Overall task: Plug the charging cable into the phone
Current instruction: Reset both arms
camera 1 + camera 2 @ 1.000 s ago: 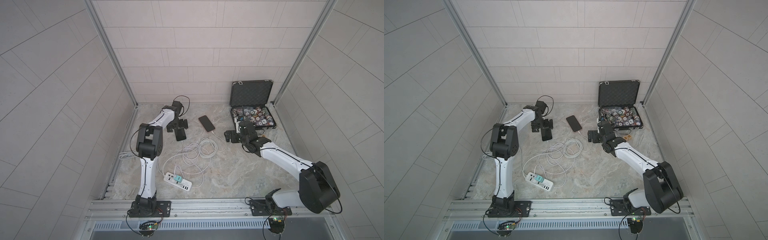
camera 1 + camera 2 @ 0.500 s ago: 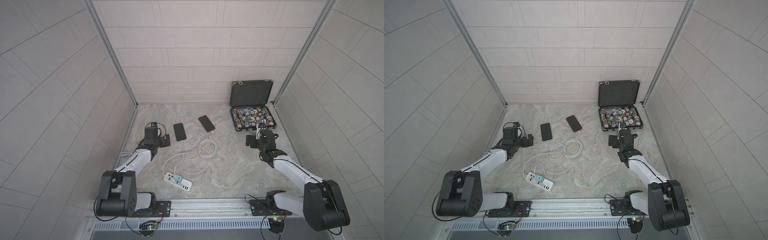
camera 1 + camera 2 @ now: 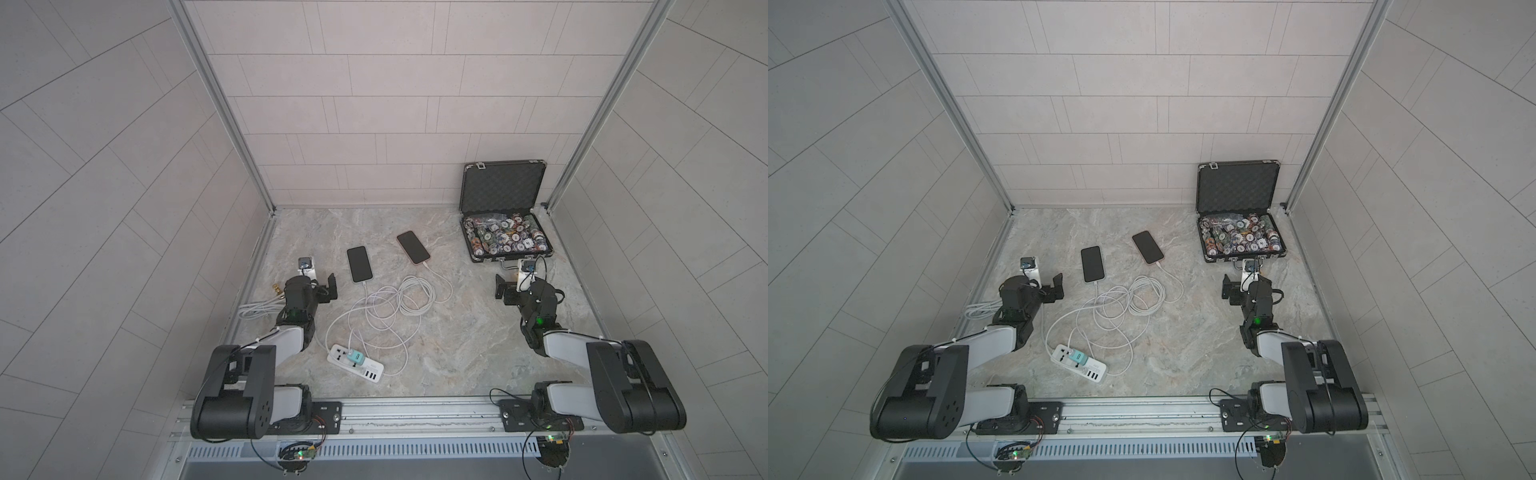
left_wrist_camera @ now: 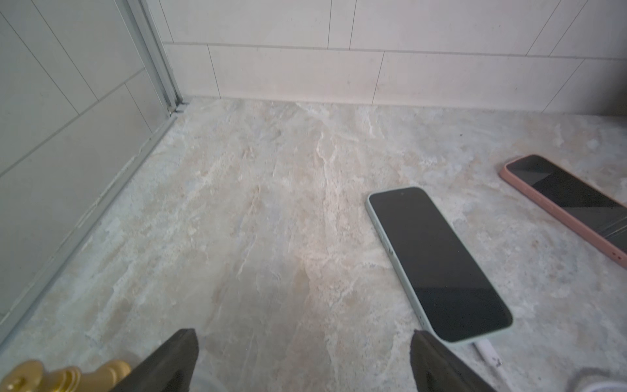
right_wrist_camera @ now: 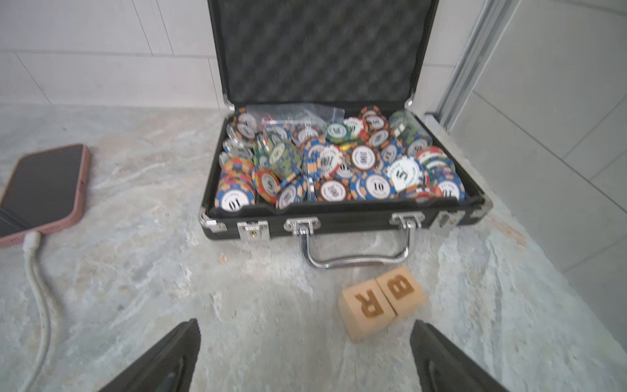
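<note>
Pale tiled walls (image 3: 395,104) box in a marbled worktop (image 3: 457,353), which we read with the back wall at twelve o'clock. The green phone (image 3: 359,264) lies screen up at about ten o'clock and the pink phone (image 3: 412,247) at twelve; a white cable (image 5: 34,268) runs from the near end of each, through a loose tangle at the centre, to the power strip (image 3: 355,362) at seven. In the wrist views we see a white plug (image 4: 487,353) against the green phone's end and another seated in the pink one, so we judge the plugging done, though how deep each plug sits we cannot tell. The left hand (image 4: 302,336) at nine o'clock and the right hand (image 5: 305,325) at three both gape wide and hold nothing, touching neither phones nor cable. The chip case (image 3: 503,189) stands open at two o'clock
</note>
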Robot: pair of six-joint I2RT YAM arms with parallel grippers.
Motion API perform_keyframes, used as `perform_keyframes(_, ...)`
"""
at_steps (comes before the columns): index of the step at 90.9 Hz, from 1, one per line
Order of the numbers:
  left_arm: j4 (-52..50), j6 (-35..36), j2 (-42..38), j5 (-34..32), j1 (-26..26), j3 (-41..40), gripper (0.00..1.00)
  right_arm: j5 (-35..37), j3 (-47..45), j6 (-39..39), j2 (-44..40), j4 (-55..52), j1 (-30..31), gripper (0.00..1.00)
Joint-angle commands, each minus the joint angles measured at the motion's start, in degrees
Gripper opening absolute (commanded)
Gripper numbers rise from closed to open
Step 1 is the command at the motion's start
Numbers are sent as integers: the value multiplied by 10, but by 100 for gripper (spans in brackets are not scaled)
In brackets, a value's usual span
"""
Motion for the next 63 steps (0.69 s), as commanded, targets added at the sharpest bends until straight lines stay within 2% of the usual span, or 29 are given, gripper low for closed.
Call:
perform_keyframes(1, 32, 13, 11, 0, -2, 7, 100, -25, 9, -14, 83, 145, -2, 100)
perform_keyframes(5, 43, 13, 13, 1, -3, 4, 100, -27, 16, -15, 139, 202, -2, 100)
perform_keyframes(12, 47, 11, 12, -1, -3, 1, 100, -9, 44, -11, 91, 72, -2, 100)
perform_keyframes(18, 48, 13, 9, 10, -3, -1, 100, -16, 37, -14, 128, 145, -2, 100)
perform_keyframes(26, 41, 1, 0, 45, -1, -5, 100, -10, 31, -15, 113, 131, -1, 100)
perform_keyframes(35, 46, -2, 7, 108, -5, 0, 100, -4, 27, -10, 129, 163, -1, 100)
perform_keyframes(44, 53, -40, 60, 73, -7, 34, 100, -3, 31, -11, 126, 153, -2, 100)
perform_keyframes(48, 54, -30, 90, 86, -10, 49, 100, -3, 30, -11, 124, 149, -1, 100)
perform_keyframes(51, 59, -25, 114, 69, -19, 57, 100, -2, 32, -12, 123, 145, -1, 100)
perform_keyframes(55, 103, -25, 138, 40, -26, 49, 100, 1, 35, -10, 124, 140, -1, 100)
perform_keyframes(63, 188, -22, 150, 37, -28, 10, 100, 14, 46, -4, 122, 114, -1, 100)
